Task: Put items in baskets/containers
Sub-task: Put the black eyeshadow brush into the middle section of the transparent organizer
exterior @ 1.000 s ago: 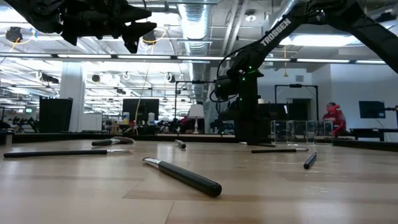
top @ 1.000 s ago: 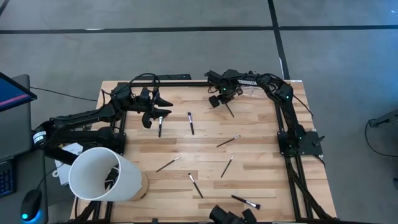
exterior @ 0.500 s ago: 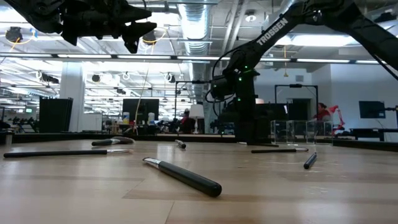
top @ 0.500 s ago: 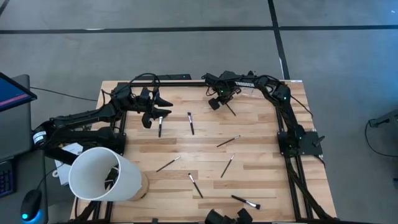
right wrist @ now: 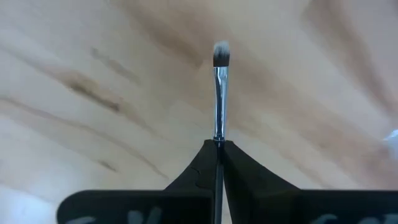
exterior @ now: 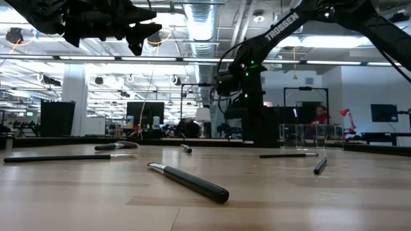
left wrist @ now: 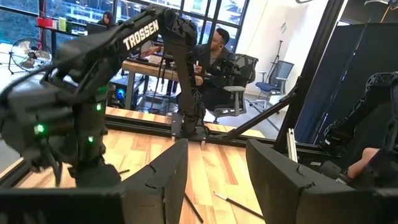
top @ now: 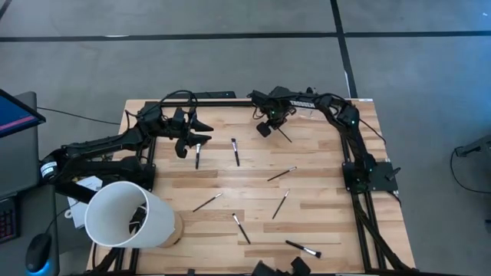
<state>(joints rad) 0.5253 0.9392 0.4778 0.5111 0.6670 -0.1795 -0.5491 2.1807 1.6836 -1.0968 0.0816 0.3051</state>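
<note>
My right gripper [right wrist: 217, 144] is shut on a thin makeup brush [right wrist: 218, 106], silver ferrule and pale-tipped bristles sticking out past the fingertips. In the high view this gripper [top: 265, 127] hangs over the table's far middle, and the held brush [top: 283, 135] trails from it. The clear holder [exterior: 302, 136] stands at the far right. My left gripper [top: 187, 129] hovers open above another brush [top: 197, 156] at the far left. Several more brushes lie loose on the wood, such as one [top: 235, 152] beside it and one [top: 281, 174] in the middle.
A big white tub [top: 126, 215] lies at the near left corner. Loose brushes [exterior: 192, 183] are scattered over the near half of the table [top: 322, 192]. People sit at desks in the room behind [left wrist: 214, 53].
The right gripper has risen a little and shifted slightly left with the brush in its grip. The left arm has not moved. A person in the background walked left.
</note>
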